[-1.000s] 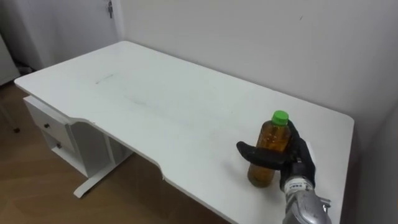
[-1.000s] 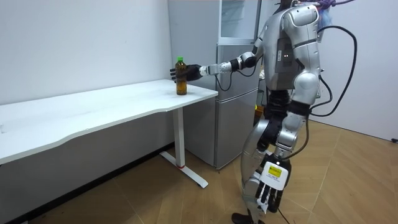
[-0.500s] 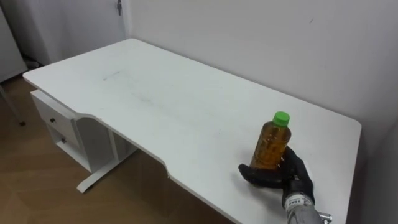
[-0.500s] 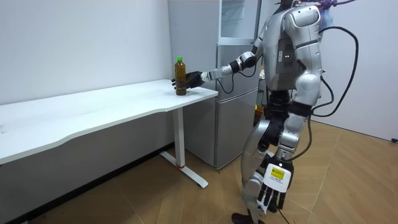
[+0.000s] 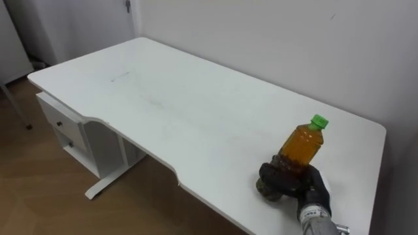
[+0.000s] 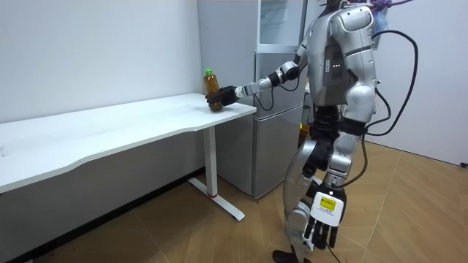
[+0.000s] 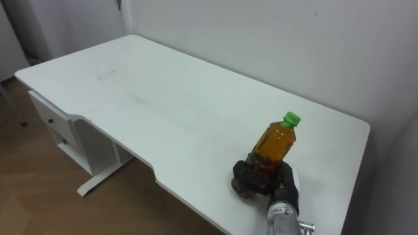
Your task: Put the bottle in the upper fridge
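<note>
An amber bottle point(image 5: 302, 147) with a green cap point(image 5: 318, 121) leans on the white table point(image 5: 163, 111) near its right front corner, cap tipped up and to the right. My right hand point(image 5: 294, 186) has its dark fingers curled round the bottle's lower part, its base showing below them. The room view has the same bottle point(image 6: 212, 86) at the table's end, with my right hand point(image 6: 228, 93) stretched out to it. My left hand point(image 6: 320, 228) hangs open beside my leg. I stand beyond the table's end, near the fridge point(image 6: 278, 117).
The grey fridge has an open upper part point(image 6: 279, 22), just behind the table's end in the room view. A white drawer unit point(image 5: 62, 124) sits under the table's left side. A white wall point(image 5: 274, 46) runs along the table's back edge, with wooden floor point(image 5: 39, 189) in front.
My right hand has dropped from the bottle's middle to its lower part and curled its fingers round it. The bottle, upright before, now leans to the right. The head camera shifted slightly.
</note>
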`<state>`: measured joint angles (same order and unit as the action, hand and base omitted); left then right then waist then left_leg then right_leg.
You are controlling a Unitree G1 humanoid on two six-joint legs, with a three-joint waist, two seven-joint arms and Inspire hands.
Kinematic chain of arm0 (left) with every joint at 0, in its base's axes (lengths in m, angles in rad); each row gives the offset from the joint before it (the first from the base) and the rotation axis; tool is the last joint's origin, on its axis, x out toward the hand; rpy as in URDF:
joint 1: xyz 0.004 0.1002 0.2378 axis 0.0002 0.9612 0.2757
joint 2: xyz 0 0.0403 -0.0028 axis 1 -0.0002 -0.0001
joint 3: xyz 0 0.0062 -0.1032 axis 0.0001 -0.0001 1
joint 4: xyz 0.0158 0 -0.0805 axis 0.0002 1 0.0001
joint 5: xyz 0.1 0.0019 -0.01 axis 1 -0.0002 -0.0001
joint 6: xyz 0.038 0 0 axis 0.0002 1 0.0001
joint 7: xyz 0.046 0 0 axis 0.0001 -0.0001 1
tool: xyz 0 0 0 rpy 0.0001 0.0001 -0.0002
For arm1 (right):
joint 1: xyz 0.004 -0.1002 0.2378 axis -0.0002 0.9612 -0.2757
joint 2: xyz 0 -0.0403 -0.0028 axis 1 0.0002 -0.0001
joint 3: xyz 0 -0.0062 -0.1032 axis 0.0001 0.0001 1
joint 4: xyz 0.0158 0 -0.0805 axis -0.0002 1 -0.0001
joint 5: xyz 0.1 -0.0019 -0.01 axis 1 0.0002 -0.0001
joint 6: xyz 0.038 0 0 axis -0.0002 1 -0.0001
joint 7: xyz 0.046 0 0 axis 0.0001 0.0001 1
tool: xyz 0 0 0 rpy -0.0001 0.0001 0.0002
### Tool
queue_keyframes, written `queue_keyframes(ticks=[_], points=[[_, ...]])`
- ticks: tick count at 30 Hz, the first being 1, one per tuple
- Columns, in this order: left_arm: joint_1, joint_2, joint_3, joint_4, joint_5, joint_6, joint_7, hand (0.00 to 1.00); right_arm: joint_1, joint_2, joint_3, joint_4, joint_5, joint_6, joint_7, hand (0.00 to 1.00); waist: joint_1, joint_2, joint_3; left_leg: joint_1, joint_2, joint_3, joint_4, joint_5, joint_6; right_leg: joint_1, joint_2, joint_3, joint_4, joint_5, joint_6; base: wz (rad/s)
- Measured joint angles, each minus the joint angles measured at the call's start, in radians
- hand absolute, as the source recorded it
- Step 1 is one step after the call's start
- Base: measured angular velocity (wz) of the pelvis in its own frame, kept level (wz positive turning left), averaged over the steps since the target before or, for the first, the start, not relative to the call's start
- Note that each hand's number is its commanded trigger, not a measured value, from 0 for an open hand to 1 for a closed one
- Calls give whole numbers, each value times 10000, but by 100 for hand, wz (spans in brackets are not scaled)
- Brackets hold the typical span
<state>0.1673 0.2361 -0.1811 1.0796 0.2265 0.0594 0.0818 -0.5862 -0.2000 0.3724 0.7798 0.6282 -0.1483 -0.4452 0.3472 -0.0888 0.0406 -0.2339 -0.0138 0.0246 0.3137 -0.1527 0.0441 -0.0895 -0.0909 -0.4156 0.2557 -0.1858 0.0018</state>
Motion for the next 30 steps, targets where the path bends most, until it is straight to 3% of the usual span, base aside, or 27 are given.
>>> queue_keyframes(ticks=[8, 12, 15, 18, 21, 28, 30], points=[[14, -1, 17, -23, 1, -2, 30, 0, 2, -27, 0, -1, 49, 65, 322, 100, -4, 13, -39, 38, 7, 30, -50, 1, -1, 13, 10, 19, -47, 17, 5, 0], [29, -46, 456, -7, 48, -123, -45, 0, 149, -123, -1, -411, 25, 213, 903, 100, -43, 15, -74, 74, 13, 57, -61, 3, -2, 39, 20, 35, -95, 36, 2, -2], [198, -56, 623, -35, 19, -166, -65, 0, 704, -244, 2, -1715, -48, 329, 1319, 100, -197, 40, -188, 184, 13, 97, -115, 3, 0, 150, 35, 96, -212, 85, 23, -5], [361, -61, 790, -122, 27, -174, -155, 0, 1025, -456, 3, -3095, -46, 633, 1575, 100, -254, 41, -221, 541, 27, 246, -308, 3, 0, 381, 41, 374, -355, 129, 44, -17], [528, -38, 1152, -123, 26, -246, -195, 0, 1269, -738, 4, -4385, -61, 644, 1715, 100, -436, 36, -224, 1045, 20, 326, -530, 0, -1, 675, 36, 449, -356, 132, 50, -15], [721, -13, 1458, -14, 50, -363, -82, 0, 1420, -1412, 1, -5973, -1630, 650, 2247, 100, -846, -138, -356, 1684, 11, 547, -802, -1, -3, 1128, 41, 585, -367, 132, 66, -15], [764, -9, 1471, -24, 44, -362, -83, 0, 1420, -1543, -1, -6329, -1838, 651, 2395, 100, -980, -140, -359, 1751, 11, 558, -799, -1, -2, 1177, 42, 609, -366, 139, 74, -5]])
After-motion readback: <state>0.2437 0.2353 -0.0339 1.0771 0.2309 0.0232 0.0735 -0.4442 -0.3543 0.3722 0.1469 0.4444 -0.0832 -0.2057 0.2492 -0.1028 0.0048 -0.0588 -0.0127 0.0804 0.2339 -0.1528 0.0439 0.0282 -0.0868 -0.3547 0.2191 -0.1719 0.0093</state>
